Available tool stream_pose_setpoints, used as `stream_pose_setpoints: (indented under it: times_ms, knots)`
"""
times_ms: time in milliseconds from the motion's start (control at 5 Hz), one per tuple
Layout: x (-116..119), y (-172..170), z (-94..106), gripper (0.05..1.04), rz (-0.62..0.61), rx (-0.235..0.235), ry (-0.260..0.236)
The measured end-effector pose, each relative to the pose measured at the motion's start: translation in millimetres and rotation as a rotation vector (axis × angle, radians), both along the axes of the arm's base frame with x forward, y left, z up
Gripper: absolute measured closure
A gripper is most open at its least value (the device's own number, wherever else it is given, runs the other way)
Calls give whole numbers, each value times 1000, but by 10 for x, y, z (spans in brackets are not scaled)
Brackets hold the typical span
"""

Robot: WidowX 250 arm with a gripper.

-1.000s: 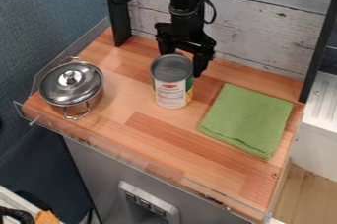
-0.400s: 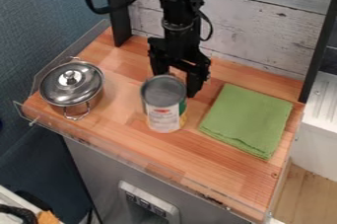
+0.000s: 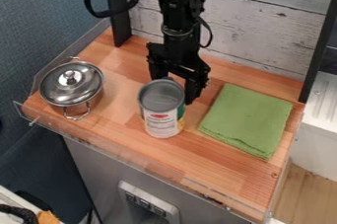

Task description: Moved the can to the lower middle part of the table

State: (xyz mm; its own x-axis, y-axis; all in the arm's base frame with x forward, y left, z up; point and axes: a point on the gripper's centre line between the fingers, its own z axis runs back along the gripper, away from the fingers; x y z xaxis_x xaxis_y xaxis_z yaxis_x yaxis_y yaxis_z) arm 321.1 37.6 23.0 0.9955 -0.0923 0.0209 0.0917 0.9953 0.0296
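Can in view near the middle of the table, we saw the black arm come in from the top edge and hang steeply down behind it, with the gripper pointing downward, right at the can's rear side. We could not tell whether the gripper was clamped on the can or merely next to it. The can stood upright, its long axis vertical; its round silvery top faced up, and the pale label, marked with a patch of red and areas of green and yellow, faced the front of the table. We saw it between the pot and the cloth. The can was a plain cylinder with a raised metal rim and a dull, flat top. Under it we saw striped planks of warm reddish wood, edged in front by a clear strip. The pot was round, shiny metal, with looped wire handles and a domed lid with a knob. We saw the green cloth folded into a soft, flat rectangle, and, behind the table, a wall of whitish, weathered boards.
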Motion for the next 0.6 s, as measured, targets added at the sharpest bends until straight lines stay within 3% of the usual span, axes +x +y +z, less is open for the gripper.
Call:
stream_pose_setpoints:
  times_ms: [200,400,600]
  knots:
    - [22,-39,50,85,-13,-22,-2]
    - [185,-83,285,85,-25,-43,-69]
    - [235,-120,336,85,-30,-49,-80]
